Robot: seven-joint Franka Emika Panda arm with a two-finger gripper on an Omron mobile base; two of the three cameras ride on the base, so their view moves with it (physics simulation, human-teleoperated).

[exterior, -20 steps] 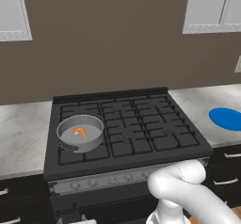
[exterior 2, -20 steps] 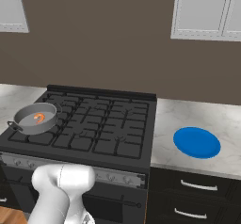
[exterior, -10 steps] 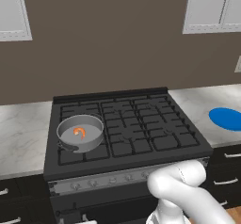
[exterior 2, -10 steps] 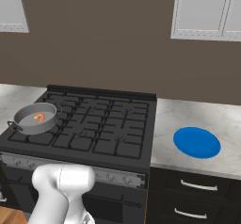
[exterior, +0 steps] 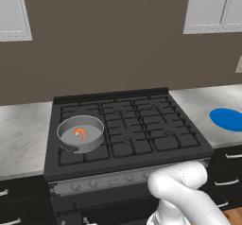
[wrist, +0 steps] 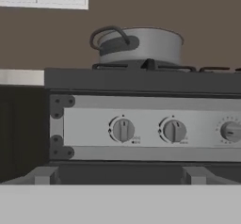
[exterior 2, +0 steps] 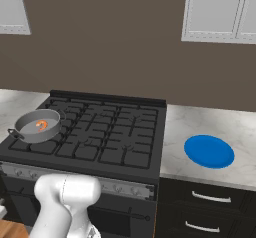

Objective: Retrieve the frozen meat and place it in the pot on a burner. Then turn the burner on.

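Because the hand camera looks level at the front panel of the range, the nearest things are the knobs: one knob (wrist: 123,129) left of centre, a second knob (wrist: 174,131) just right of it, and a third knob (wrist: 231,131) cut by the right edge. Both fingertips rise into that view at the bottom, wide apart, so the gripper's stance can be read from the pictures directly; it appears to stand fully spread with nothing in it. Beyond the panel, at upper centre of the hand view, the pot (wrist: 140,44) sits on the front-left burner (exterior: 80,146), its dark handle toward the camera. The frozen meat (exterior: 81,133) lies inside the pot, at centre left of the left base view, so what remains is likely the knob. The chief risk is choosing the wrong knob, since they look alike and nothing legible shows which one feeds the pot's burner; a neighbouring grate would then light instead. Wide jaws could also slip round a knob without turning it. Farther right, the blue plate (exterior 2: 209,151) rests on the counter (exterior 2: 225,127), well apart.
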